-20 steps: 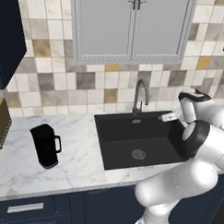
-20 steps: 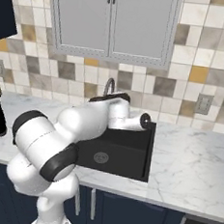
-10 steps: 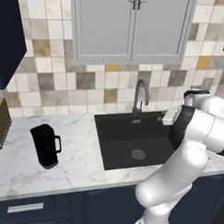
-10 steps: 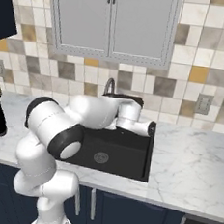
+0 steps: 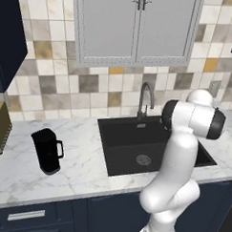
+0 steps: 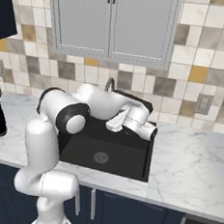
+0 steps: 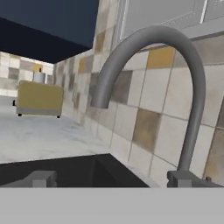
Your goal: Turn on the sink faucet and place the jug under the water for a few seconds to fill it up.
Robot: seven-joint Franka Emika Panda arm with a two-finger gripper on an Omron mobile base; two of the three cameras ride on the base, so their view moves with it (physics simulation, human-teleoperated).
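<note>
Grey metal filled the hand view as the gripper (image 6: 113, 125), jaws spread wide and holding nothing, hung over the black sink (image 5: 121, 137) close beside the faucet (image 7: 175, 78). No water ran from the arched spout. The faucet looked rigid and slick, best worked at the small base where any lever would sit. Farther off, the jug (image 5: 47, 150) stood upright on the marble counter (image 5: 81, 178), well apart from the sink; it seemed stiff and light while empty, its loop handle the likeliest hold. No brand, label or writing could be read anywhere.
</note>
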